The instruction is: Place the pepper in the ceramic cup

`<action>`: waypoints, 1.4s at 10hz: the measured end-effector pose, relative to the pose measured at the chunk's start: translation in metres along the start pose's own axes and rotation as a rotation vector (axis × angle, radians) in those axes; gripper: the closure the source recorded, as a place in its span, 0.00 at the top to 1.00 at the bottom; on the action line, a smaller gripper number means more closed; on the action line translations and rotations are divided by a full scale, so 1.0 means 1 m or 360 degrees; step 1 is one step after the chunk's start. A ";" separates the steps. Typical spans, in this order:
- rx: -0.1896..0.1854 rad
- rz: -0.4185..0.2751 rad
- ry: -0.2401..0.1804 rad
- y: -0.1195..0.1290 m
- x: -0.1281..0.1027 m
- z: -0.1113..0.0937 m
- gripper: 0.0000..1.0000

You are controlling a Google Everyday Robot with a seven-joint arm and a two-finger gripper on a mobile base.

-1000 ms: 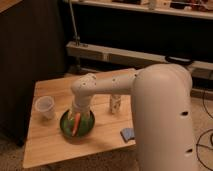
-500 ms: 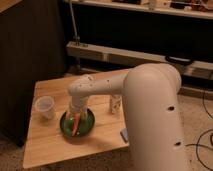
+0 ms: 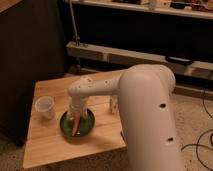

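Note:
The orange pepper lies in the round dark green bowl on the wooden table. The pale ceramic cup stands upright to the left of the bowl, apart from it. My white arm reaches across the table and bends down over the bowl. My gripper is at the bowl, right above the pepper's upper end, mostly hidden by the arm's wrist.
A slim white bottle stands right of the bowl, partly hidden behind my arm. A dark cabinet stands at the left and a metal rack with shelves behind the table. The table's front edge is close to the bowl.
My arm has swung further over the table and the wrist has dropped closer to the bowl. The pepper, cup and bowl have not moved.

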 end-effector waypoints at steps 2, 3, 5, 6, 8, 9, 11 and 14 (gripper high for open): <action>0.0010 0.0001 0.0006 -0.002 -0.004 0.003 0.51; 0.0012 0.0004 0.0014 -0.002 -0.005 0.004 0.43; 0.0042 0.0004 0.0069 0.000 -0.006 0.009 0.22; 0.0068 -0.0007 0.0098 0.003 -0.005 0.013 0.12; 0.0092 -0.0019 0.0124 0.006 -0.002 0.012 0.00; 0.0083 -0.0023 0.0111 0.010 -0.003 0.004 0.00; 0.0031 -0.0059 0.0051 0.019 -0.004 -0.032 0.00; -0.0054 -0.0113 -0.0095 0.037 -0.014 -0.088 0.00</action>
